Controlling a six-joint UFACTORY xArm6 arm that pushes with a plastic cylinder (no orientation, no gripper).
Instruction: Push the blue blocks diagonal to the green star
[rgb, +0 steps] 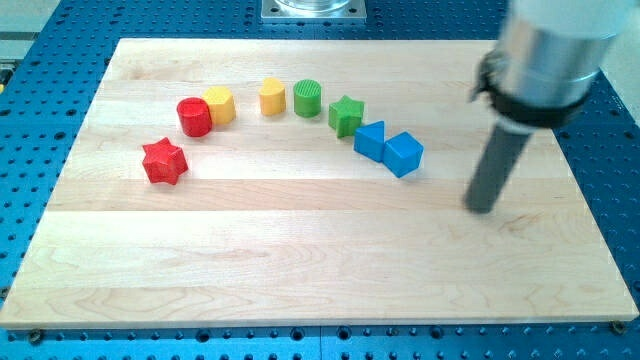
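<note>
The green star (346, 114) sits in the upper middle of the board. A blue triangular block (370, 140) lies just below and to the right of the star, touching it. A blue cube (403, 154) lies against that block's lower right side. My tip (483, 207) rests on the board to the right of and slightly below the blue cube, apart from it. The rod is motion-blurred.
A green cylinder (308, 98), a yellow block (272, 97), another yellow block (220, 104) and a red cylinder (194, 117) form an arc to the left of the star. A red star (165, 161) lies lower left. The wooden board (320, 270) has blue perforated table around it.
</note>
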